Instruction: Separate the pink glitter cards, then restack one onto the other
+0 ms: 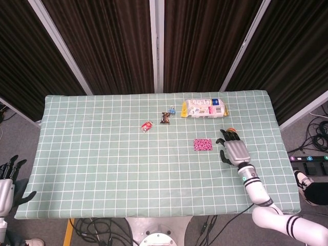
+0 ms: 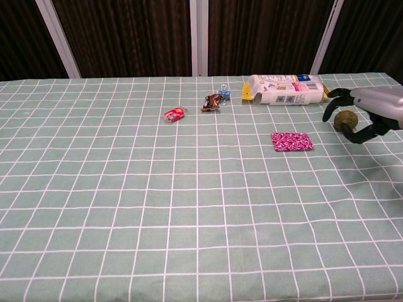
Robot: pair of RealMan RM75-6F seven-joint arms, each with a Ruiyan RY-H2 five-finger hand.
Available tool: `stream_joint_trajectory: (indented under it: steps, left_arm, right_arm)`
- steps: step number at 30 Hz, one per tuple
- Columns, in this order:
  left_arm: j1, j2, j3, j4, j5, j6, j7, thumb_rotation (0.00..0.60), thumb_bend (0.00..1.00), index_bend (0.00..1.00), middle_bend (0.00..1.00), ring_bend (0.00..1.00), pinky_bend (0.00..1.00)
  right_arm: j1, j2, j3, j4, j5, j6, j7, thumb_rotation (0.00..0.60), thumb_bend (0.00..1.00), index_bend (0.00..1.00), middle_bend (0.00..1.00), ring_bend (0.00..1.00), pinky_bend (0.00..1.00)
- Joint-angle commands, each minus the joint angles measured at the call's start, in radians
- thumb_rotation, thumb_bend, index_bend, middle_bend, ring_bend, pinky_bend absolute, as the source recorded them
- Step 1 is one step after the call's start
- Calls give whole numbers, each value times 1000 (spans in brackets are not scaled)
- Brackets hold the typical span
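1. The table [image 1: 102, 169] has a pale green cloth with a white grid on it, a bit rumpled at the right edge. It fills nearly the whole chest view.
2. Behind it hang dark ribbed curtains [image 1: 113, 41] split by pale metal posts. The floor is grey with loose cables [image 1: 318, 133] on the right and below the front edge.
3. The pink glitter cards [image 1: 203, 144] sit flat as one stack, right of centre, nothing touching them.
4. The right hand [image 1: 234, 149] hovers just right of the stack, palm down, fingers spread, holding nothing. In the chest view it arches over a green ball [image 2: 346, 120].
5. The left hand [image 1: 6, 185] hangs off the front-left corner, fingers apart and empty.
6. Along the back: a white snack bag [image 1: 205, 108], a blue binder clip [image 1: 172, 111], a brown wrapper [image 1: 165, 118] and a red wrapped candy [image 1: 147, 126].
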Motion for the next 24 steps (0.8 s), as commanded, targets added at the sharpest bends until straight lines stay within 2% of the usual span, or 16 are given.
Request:
stream_joint_trajectory:
  steps: [1,14,20,24]
  left_arm:
    - [-1,0,-1,0,-2,-2,1,600,57,197,154,132,137]
    - [-1,1,-1,-2,-16,-12,10,600,56,197,154,132,137]
    - [-2,2,-2,-6,-20,-13,16,600,57,197,154,133,137]
    - [-1,2,-2,-6,-23,-13,18,600,56,197,154,132,137]
  right_arm:
    - [59,-72,8,78,63,-52,-44,526,590,283,0,0,0]
    - [173,-204,9,271,189,-134,-88,519,615,283,0,0,0]
    - [201,-232,-2,322,225,-159,-104,527,616,282,0,0,0]
    - [203,-229,-21,317,222,-160,-105,522,618,283,0,0,0]
